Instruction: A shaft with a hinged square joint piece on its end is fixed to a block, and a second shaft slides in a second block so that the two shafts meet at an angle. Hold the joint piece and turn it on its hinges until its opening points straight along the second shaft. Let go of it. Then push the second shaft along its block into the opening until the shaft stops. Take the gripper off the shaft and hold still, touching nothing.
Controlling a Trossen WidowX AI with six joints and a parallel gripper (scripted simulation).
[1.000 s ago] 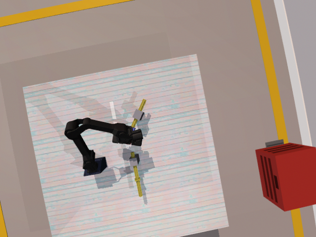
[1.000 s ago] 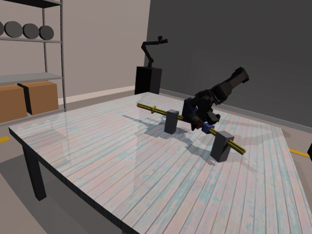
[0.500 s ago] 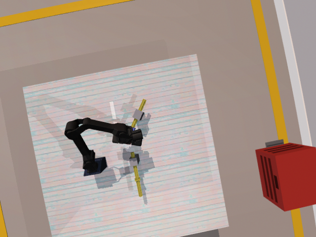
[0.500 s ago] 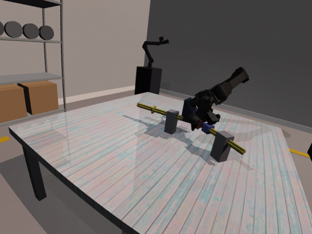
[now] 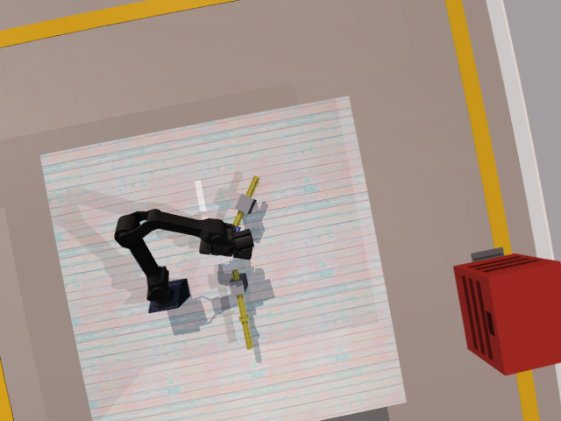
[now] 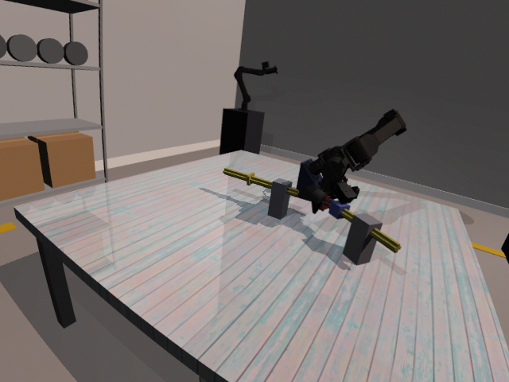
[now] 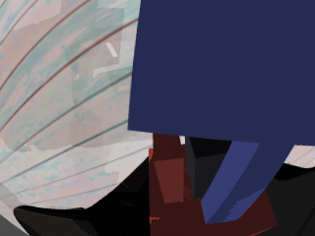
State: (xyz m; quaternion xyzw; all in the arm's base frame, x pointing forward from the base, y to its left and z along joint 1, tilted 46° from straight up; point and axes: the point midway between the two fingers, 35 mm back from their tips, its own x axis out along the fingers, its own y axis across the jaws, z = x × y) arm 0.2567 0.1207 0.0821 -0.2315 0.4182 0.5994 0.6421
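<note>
The first yellow shaft [image 5: 253, 183] [image 6: 385, 239] [image 7: 221, 74] passes through a grey block [image 5: 244, 203] [image 6: 360, 242] and bears a blue fork [image 6: 338, 208] on its inner end. The red joint piece [image 6: 325, 202] [image 7: 169, 179] is hinged on the fork. My gripper [image 6: 328, 201] is shut on the joint piece; its dark fingers stand either side of it in the wrist view. Its opening is hidden. The second yellow shaft [image 5: 242, 306] [image 6: 262, 182] lies through another grey block [image 5: 237, 285] [image 6: 279, 202], its inner end apart from the joint piece.
A yellow collar [image 5: 244, 318] [image 6: 250, 178] sits on the second shaft's outer part. Both blocks stand on the planked table [image 5: 316, 317] [image 6: 246, 287]. The arm's base [image 5: 181, 294] is on the table beside the second block. The arm reaches over the gap between the shafts.
</note>
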